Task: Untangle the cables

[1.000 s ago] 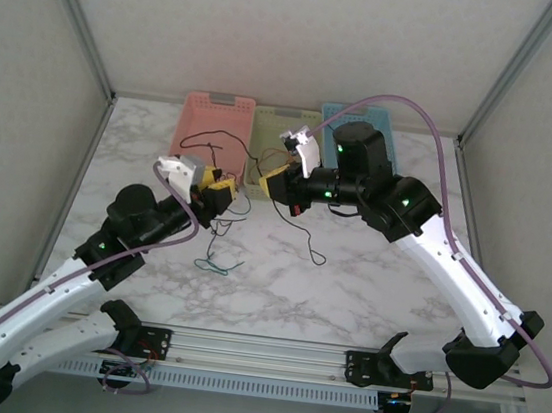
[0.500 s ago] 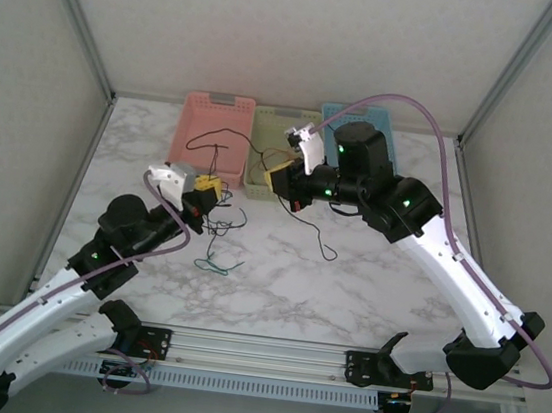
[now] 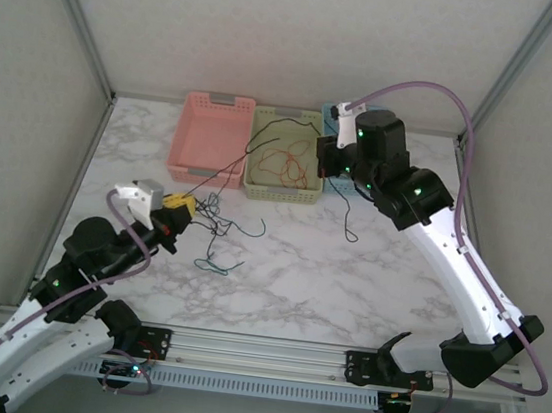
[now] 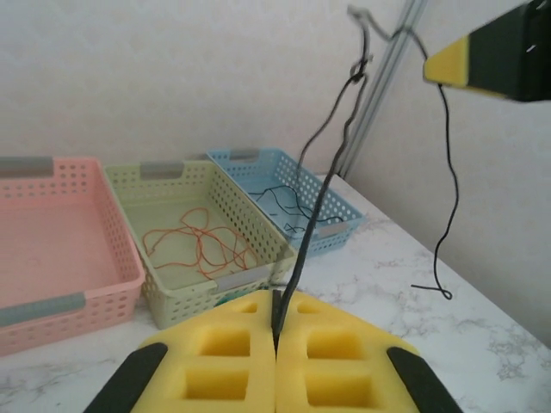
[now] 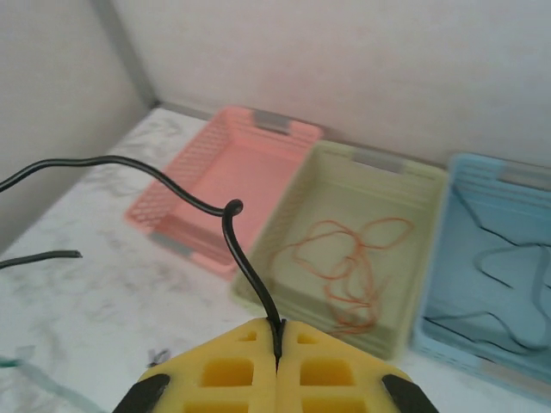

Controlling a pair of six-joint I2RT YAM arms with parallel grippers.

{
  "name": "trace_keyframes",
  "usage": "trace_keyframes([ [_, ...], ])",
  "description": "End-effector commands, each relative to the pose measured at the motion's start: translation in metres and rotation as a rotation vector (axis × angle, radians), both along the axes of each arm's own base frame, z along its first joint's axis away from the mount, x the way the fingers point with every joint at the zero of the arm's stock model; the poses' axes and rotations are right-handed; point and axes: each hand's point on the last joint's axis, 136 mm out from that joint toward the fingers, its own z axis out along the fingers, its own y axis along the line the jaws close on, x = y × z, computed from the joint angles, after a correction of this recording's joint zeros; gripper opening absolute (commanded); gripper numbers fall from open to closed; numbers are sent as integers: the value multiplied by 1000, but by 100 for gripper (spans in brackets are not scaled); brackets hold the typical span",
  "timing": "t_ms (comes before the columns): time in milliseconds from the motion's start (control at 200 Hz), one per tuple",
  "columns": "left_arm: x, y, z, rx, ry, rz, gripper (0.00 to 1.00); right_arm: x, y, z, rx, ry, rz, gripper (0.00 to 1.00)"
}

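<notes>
Black cable [image 4: 315, 202] is pinched by both left gripper [image 4: 277, 331] and right gripper [image 5: 278, 344], strung above the tabletop [image 3: 368, 278] near the baskets [image 3: 280, 195]. Grippers should be drawn apart slowly so the green cable [image 3: 216, 268] below is shed, not knotted.

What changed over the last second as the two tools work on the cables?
The left tool shut on the black cable and drew back toward the near left; the right tool, pinching the same cable, moved away to the back right, drawing it out between them. The baskets, red cable and near end of the green cable stayed put.
</notes>
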Motion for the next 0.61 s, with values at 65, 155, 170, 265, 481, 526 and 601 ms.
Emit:
trace_keyframes([
  [65, -6, 10, -7, 33, 61, 28, 0, 22, -25, -18, 72, 43, -122, 0],
  [155, -6, 10, -6, 35, 59, 27, 0, 13, -11, -14, 134, 39, -36, 0],
  [170, -6, 11, -6, 35, 57, 27, 0, 12, -10, -14, 137, 41, -32, 0],
  [265, -7, 14, -2, 38, 48, 38, 0, 13, -15, -21, 104, 53, -50, 0],
  [481, -7, 16, -3, 48, 48, 49, 0, -10, 12, -31, 181, 162, 146, 0],
  [526, -6, 12, -4, 49, 55, 37, 0, -22, 27, -27, 229, 184, 235, 0],
  [601, -2, 6, -3, 45, 57, 24, 0, -41, 48, -22, 281, 222, 358, 0],
])
